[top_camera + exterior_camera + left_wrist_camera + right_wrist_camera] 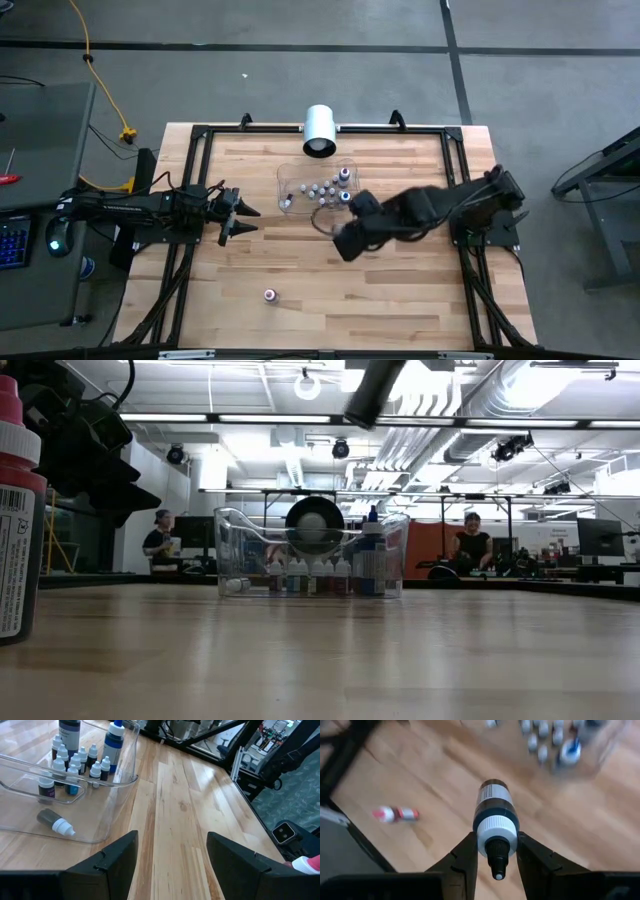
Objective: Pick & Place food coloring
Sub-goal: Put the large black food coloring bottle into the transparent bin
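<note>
My right gripper point(345, 240) hangs above the table's middle, shut on a dark food coloring bottle point(493, 805) that has a white collar and a black tip. A red-capped food coloring bottle point(270, 295) stands alone near the table's front edge, and it looms at the left of the low view point(15, 510). Several small bottles point(75, 762) stand in the clear tray point(285, 175), and one point(55, 821) lies on its side there. My left gripper point(172, 855) waits open at the table's left, pointing at the tray. My right gripper pinches the bottle at its white collar point(495, 827) between the two fingers point(467, 852). The fingers slant down from above and lie along the bottle. The black tip points back toward the wrist, and the dark body sticks out past the fingertips. The bottle is lifted clear of the table.
A large white cylinder point(320, 130) lies at the table's far edge behind the tray. A black frame point(200, 135) runs along the table's sides. Bare wood point(400, 290) stretches across the near half. People sit in the room beyond point(470, 545).
</note>
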Available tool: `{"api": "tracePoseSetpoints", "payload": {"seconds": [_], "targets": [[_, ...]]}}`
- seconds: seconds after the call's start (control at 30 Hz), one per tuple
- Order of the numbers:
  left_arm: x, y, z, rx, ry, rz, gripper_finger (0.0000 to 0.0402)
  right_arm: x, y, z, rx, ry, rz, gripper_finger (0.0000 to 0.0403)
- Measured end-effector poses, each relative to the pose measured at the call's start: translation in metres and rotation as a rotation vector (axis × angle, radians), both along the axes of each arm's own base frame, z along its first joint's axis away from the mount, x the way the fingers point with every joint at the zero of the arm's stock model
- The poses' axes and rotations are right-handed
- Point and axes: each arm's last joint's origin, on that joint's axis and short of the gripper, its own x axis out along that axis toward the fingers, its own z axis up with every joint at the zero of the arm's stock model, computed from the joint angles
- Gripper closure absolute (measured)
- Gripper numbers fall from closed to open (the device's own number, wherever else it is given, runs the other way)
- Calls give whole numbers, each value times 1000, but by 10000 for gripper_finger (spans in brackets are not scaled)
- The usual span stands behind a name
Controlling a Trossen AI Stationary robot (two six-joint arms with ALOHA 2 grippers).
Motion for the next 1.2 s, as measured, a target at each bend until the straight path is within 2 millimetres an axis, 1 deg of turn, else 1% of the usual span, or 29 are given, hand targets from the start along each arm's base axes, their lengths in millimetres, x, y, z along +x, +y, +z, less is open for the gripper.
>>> {"api": "tracePoseSetpoints", "payload": {"seconds": [0.1, 0.3, 0.43, 0.53, 0.67, 0.77, 0.9, 1.03, 1.2], "targets": [[0, 0, 0, 0, 0, 1, 167, 6, -13, 11, -47, -61, 9, 299], [0, 0, 0, 0, 0, 0, 167, 22, -37, 18, -108, -164, 44, 299], [0, 0, 0, 0, 0, 0, 167, 34, -54, 18, -139, -197, 56, 299], [0, 0, 0, 0, 0, 0, 167, 45, -69, 13, -157, -201, 63, 299], [0, 0, 0, 0, 0, 0, 167, 62, -91, 0, -197, -180, 115, 299], [0, 0, 0, 0, 0, 0, 167, 75, -106, -15, -243, -129, 200, 299], [0, 0, 0, 0, 0, 0, 167, 86, -123, -35, -289, -40, 330, 299], [0, 0, 0, 0, 0, 0, 167, 95, -136, -53, -269, 19, 416, 299], [0, 0, 0, 0, 0, 0, 167, 103, -146, -72, -250, 66, 515, 299]]}}
